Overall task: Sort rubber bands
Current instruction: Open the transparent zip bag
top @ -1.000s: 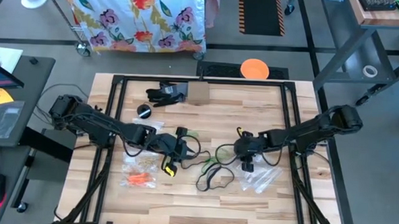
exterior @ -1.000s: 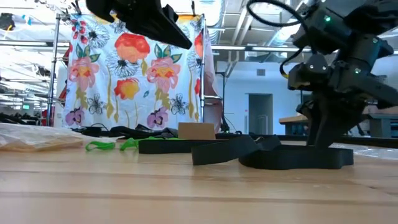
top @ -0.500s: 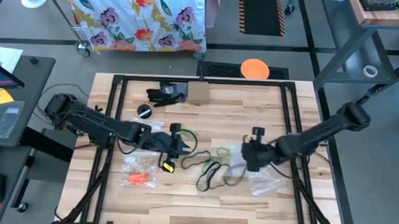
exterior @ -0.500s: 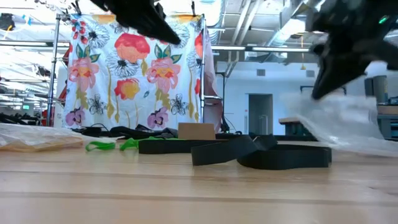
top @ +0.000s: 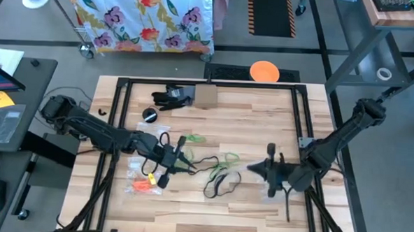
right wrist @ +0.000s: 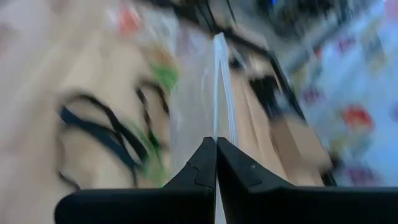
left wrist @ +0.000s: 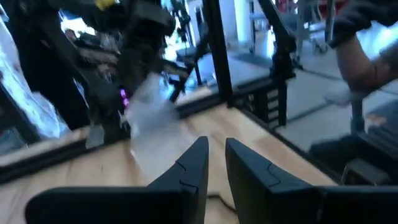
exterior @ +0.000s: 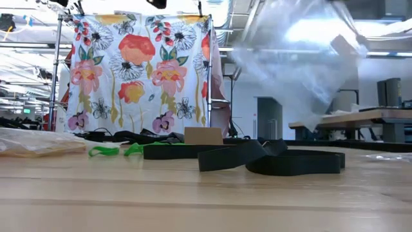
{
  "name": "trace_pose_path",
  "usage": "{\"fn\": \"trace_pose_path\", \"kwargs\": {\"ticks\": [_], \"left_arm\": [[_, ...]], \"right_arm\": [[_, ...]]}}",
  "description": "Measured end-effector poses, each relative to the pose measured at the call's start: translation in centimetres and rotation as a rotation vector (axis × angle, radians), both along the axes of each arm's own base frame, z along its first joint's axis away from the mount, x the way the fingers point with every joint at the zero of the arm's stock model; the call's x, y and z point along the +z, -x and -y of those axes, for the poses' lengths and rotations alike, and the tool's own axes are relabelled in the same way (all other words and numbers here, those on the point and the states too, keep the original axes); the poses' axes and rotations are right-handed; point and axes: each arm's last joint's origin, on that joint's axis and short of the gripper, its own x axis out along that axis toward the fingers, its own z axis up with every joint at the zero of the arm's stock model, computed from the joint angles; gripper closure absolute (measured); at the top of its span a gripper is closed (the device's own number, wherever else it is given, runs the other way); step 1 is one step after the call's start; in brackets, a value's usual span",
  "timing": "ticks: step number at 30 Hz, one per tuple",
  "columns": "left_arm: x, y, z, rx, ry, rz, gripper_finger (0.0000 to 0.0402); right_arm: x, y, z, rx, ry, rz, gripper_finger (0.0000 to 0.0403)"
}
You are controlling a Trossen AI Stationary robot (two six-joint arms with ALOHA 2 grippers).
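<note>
A: Rubber bands (top: 218,174), where? And the right gripper (right wrist: 216,144)?
B: Black and green loops at mid-table. It pinches a clear bag (exterior: 302,58), lifted.
A: Left gripper (left wrist: 216,155)?
B: Fingers slightly apart, empty, beside the bands.

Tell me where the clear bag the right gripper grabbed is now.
The clear bag is pinched in the shut right gripper, lifted off the table on the right side, right of the black bands.

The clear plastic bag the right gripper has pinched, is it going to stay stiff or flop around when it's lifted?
Probably floppy: the clear plastic bag hangs crumpled and billowing above the table. It looks light, since the right gripper, fingers shut on one thin edge, carries it alone. It may slip, being smooth film.
</note>
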Motion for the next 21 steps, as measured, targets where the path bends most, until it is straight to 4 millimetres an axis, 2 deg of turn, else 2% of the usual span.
{"fn": "trace_pose_path", "kwargs": {"ticks": [7, 11, 16, 21], "left_arm": [[1.2, -1.2, 0.2, 0.003, 0.131, 0.097, 0.0353], [0.7, -2.2, 0.3, -0.046, 0.244, 0.058, 0.0353], [-0.9, -3.8, 0.4, -0.118, 0.102, 0.048, 0.0353], [-3.2, -5.4, 0.7, -0.126, -0.089, 0.042, 0.0353]], "right_arm": [[0.0, -1.8, -0.6, 0.225, -0.002, 0.009, 0.0403], [-0.7, -3.6, 0.0, 0.269, -0.018, 0.0, 0.0403], [-1.6, -6.0, 1.2, 0.289, -0.056, 0.014, 0.0403], [-1.8, -7.3, 2.0, 0.366, -0.111, 0.032, 0.0403]]}}
